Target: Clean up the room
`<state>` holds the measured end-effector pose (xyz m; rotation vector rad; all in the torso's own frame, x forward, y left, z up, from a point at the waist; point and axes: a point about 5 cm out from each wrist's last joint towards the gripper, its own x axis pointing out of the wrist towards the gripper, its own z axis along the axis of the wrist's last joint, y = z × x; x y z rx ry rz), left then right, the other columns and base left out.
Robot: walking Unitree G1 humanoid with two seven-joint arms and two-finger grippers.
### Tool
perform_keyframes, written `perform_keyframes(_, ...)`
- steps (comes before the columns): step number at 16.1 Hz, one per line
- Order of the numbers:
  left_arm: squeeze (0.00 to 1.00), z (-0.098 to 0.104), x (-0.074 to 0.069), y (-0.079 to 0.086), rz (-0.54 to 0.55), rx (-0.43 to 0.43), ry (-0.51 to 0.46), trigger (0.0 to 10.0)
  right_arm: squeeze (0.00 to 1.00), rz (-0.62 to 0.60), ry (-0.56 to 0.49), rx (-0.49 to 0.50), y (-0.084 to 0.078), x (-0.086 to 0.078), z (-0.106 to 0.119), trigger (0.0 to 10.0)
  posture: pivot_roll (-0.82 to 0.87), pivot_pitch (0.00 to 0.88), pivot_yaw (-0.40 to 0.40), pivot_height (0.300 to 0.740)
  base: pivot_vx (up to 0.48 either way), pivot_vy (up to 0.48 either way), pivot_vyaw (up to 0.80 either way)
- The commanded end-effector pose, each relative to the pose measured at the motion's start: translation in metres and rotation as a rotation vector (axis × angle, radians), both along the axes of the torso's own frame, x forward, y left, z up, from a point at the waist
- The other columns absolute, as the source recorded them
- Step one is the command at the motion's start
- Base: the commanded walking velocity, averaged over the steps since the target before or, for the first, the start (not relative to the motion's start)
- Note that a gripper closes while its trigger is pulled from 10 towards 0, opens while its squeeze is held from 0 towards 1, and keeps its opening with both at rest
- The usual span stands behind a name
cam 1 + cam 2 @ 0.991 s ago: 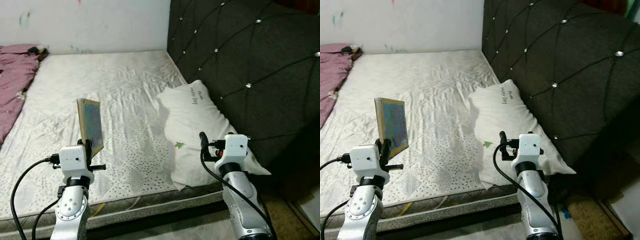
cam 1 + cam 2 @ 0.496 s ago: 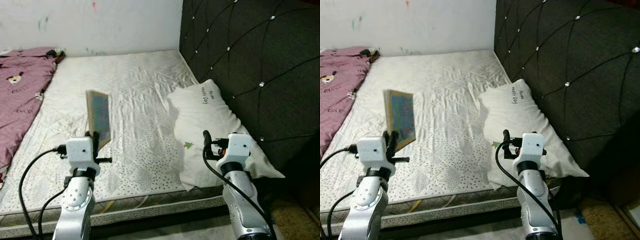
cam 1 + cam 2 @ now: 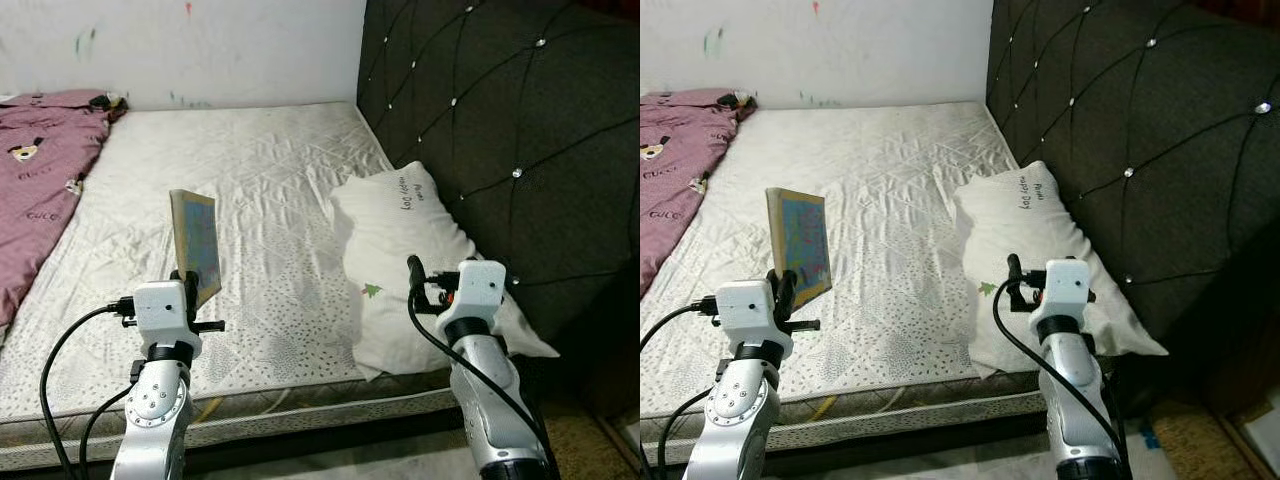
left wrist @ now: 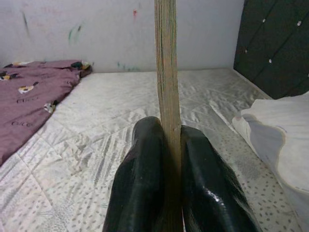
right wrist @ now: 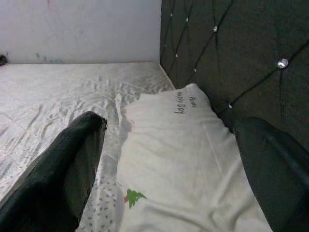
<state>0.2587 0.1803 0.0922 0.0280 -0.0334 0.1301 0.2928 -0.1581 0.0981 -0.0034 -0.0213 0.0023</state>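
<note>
Book (image 3: 195, 244) stands upright, pinched at its lower edge between the two black fingers (image 4: 145, 174) of the left gripper (image 4: 170, 159), which are clamped tight against both covers. Its long axis runs straight up from the gripper, and the page edge faces back toward the wrist, so from there it shows as a thin pale strip rising between the fingers. The colourful cover faces toward the robot's right side, turned slightly to the head camera. It hangs in the air above the near part of the white mattress (image 3: 260, 180), not touching the sheet.

Ahead of and to the left of that gripper, a purple blanket (image 3: 35, 170) lies along the far left side of the bed, up to the pale wall (image 3: 200, 50).

The right gripper (image 5: 169, 159) is held up at about the same height, its fingers spread wide with nothing between them. Just beyond it lies a white pillow (image 3: 1035, 240) with small print on it, resting against the dark tufted headboard (image 3: 500, 120) on that gripper's right.
</note>
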Motion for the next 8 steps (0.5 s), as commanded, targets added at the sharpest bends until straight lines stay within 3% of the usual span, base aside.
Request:
perform_keyframes(1, 0.0, 0.0089, 0.0012, 0.004, 0.017, 0.004, -0.041, 10.0, 0.0, 0.013, 0.023, -0.002, 0.0024, 0.0016, -0.0023, 10.0, 0.04, 0.0, -0.006, 0.74, 0.0, 0.0, 0.0)
perform_keyframes(5, 0.0, 0.0102, 0.0014, 0.0029, 0.01, 0.002, -0.043, 10.0, 0.0, 0.01, 0.026, 0.001, 0.0019, 0.0012, -0.0026, 10.0, 0.04, 0.008, -0.001, 0.74, 0.0, 0.0, -0.8)
perform_keyframes(8, 0.0, 0.0114, 0.0023, 0.0005, -0.006, 0.0, -0.047, 10.0, 0.0, 0.008, 0.029, -0.001, 0.0013, 0.0008, -0.0029, 10.0, 0.03, 0.012, -0.001, 0.74, 0.0, 0.0, 0.0)
